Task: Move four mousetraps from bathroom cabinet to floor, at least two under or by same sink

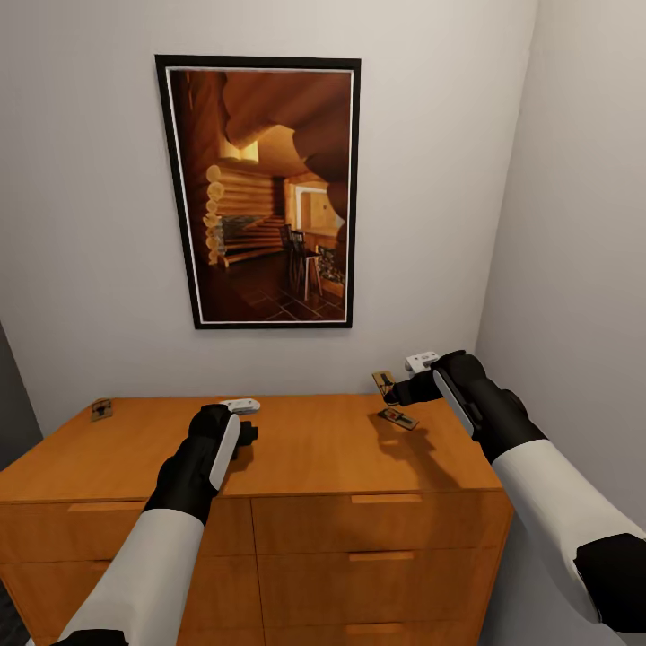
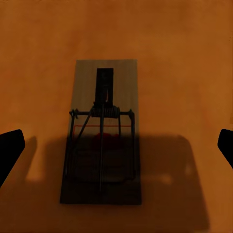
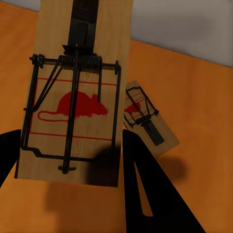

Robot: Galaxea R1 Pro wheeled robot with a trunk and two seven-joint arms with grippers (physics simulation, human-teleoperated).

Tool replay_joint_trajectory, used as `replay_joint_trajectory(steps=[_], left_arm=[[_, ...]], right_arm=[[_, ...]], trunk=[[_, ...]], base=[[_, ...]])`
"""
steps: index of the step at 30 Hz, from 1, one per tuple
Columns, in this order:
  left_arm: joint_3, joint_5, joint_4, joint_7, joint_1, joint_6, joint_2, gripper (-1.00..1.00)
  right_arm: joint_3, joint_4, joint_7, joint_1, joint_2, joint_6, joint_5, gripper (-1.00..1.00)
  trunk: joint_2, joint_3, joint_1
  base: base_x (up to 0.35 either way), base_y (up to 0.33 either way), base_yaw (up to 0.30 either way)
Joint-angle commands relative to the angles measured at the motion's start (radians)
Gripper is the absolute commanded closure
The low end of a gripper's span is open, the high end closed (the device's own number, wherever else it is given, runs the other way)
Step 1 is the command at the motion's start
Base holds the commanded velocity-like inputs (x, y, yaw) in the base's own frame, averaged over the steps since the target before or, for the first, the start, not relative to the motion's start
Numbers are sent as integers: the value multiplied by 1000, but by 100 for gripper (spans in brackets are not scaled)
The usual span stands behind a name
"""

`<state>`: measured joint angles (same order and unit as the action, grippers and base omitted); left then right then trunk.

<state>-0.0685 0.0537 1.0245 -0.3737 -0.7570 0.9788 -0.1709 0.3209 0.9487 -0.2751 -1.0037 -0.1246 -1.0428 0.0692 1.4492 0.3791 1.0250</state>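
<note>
Orange-brown cabinet (image 1: pixel 296 449) top under a framed cabin picture (image 1: pixel 265 193), corner of a plain room. Held trap (image 1: pixel 384 383) pinched in right gripper (image 1: pixel 399 390), lifted at about 2 o'clock. Second trap (image 1: pixel 397 418) flat just below; another (image 1: pixel 101 410) way over at 10 o'clock. Left gripper (image 1: pixel 247 432) spread wide over a fourth trap (image 2: pixel 103 131), nothing grasped. Four mousetraps counted. Could slip from that thin pinch, or knock the one underneath off the edge.

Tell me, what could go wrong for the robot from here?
The right gripper holds a mousetrap lifted over the cabinet; the grip looks narrow, so it might slip and fall. Another trap lies right below near the edge and could get knocked off. The left gripper is open over a third trap; closing off-centre might push it away.
</note>
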Motion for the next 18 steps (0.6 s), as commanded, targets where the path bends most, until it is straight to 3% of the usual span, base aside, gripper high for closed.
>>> replay_joint_trajectory(steps=[1, 18], left_arm=[[-2, 6, 1, -5, -1, 3, -1, -100], [-3, 8, -1, -3, -1, 5, -1, -100]], right_arm=[[3, 1, 4, -1, -1, -4, 10, 100], [3, -6, 3, -1, -1, -4, 11, 100]], trunk=[[1, 1, 0], [1, 1, 0]], base=[[0, 0, 0], [0, 0, 0]])
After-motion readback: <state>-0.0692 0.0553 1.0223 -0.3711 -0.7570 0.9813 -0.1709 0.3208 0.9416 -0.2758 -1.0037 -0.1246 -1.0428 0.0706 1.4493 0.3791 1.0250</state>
